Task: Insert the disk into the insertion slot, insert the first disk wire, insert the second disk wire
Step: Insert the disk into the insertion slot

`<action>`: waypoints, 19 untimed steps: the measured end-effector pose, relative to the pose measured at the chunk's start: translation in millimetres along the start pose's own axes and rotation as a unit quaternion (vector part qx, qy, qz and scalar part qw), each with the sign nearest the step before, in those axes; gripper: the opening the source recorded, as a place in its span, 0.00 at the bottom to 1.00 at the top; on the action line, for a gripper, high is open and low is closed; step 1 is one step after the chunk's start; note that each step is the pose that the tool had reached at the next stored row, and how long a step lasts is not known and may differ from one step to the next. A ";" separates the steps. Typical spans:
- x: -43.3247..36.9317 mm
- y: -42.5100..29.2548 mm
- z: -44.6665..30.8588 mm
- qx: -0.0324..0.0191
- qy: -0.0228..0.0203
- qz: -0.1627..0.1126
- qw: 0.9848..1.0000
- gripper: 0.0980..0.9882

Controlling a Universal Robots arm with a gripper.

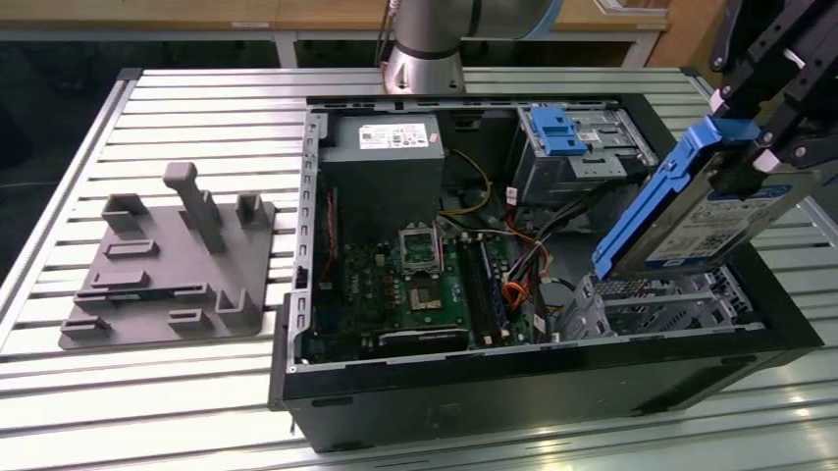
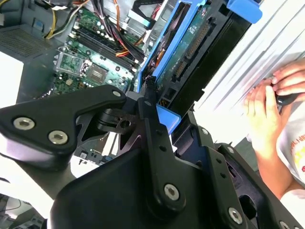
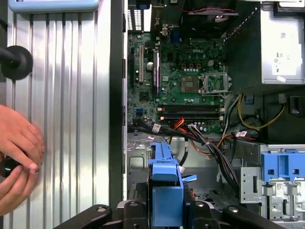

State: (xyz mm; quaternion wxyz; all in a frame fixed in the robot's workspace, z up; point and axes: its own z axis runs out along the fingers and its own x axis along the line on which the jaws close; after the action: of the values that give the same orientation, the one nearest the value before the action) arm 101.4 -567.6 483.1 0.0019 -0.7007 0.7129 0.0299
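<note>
Gripper point(image 1: 759, 162) is clenching the disk point(image 1: 701, 221) by the upper end of its blue carrier rail. I am holding it steeply tilted, with the lower end pointing into the insertion slot point(image 1: 661, 299). The slot is sitting in the case point(image 1: 524, 388) corner at the exterior view's right, by the near edge. The lower end is meeting the slot's rim; I cannot tell whether they touch, and the disk is not yet seated. My judgement is that the tilt is letting the disk clear the wires point(image 1: 524, 265) beside the cage. A person's hands point(image 3: 16, 152) are on the table point(image 1: 196, 108), outside the case.
</note>
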 end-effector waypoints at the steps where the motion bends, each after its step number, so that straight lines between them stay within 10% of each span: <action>1: 0.0 0.0 0.0 0.000 -0.003 0.000 1.000 0.30; 19: -0.1 -4.0 0.0 0.002 -0.005 0.000 1.000 0.30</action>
State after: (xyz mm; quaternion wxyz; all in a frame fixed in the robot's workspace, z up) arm 105.4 -567.6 482.9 0.0071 -0.7007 0.7127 0.0324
